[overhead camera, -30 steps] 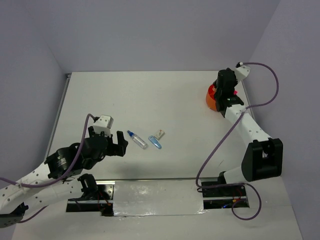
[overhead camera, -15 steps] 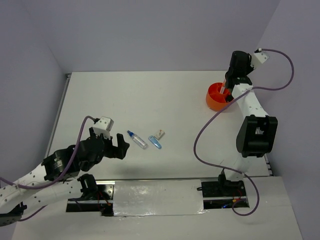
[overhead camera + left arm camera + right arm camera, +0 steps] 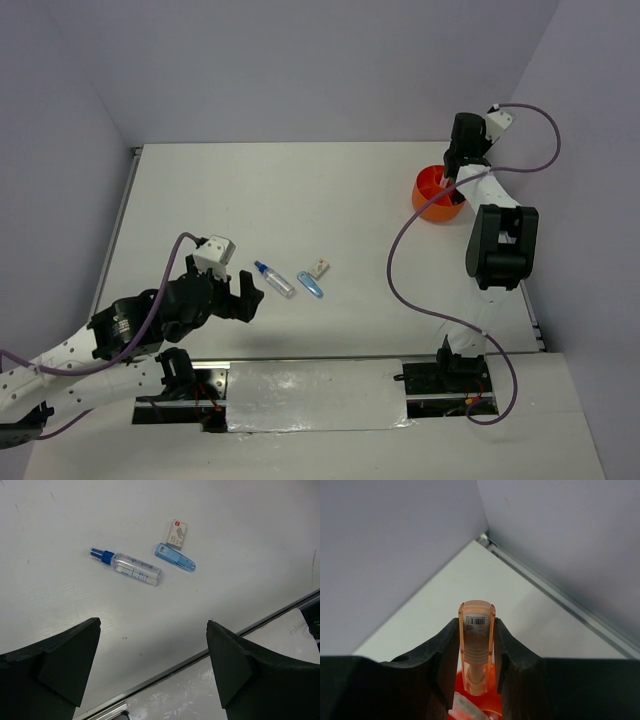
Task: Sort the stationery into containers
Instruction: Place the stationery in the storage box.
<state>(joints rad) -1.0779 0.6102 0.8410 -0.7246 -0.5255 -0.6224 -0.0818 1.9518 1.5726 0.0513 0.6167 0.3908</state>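
Right gripper (image 3: pixel 477 645) is clamped on the peach piece (image 3: pixel 477 630), one finger on each side of it. The piece stands upright with its rounded top and a small barcode label above the fingertips. Directly below it is the orange tub (image 3: pixel 489 700); something pale lies inside, too little of it showing to name. From above, the right gripper (image 3: pixel 462 165) hangs over the far side of the tub (image 3: pixel 432 205), which sits on the table (image 3: pixel 300 190) near its far right corner. Left gripper (image 3: pixel 243 295) has its jaws wide apart and holds nothing. It hovers over the near left part of the table, close to three loose items. In its wrist view the gripper (image 3: pixel 155 665) looks past both fingers at the tube (image 3: pixel 127 566), lying flat with its blue cap pointing left. The blue clip (image 3: pixel 175 560) lies just right of the tube. The whitish block (image 3: pixel 176 533) is at the clip's far end, and whether they touch I cannot tell. From above, the tube (image 3: pixel 273 279), clip (image 3: pixel 311 284) and block (image 3: pixel 319 267) lie together, well apart from the tub.
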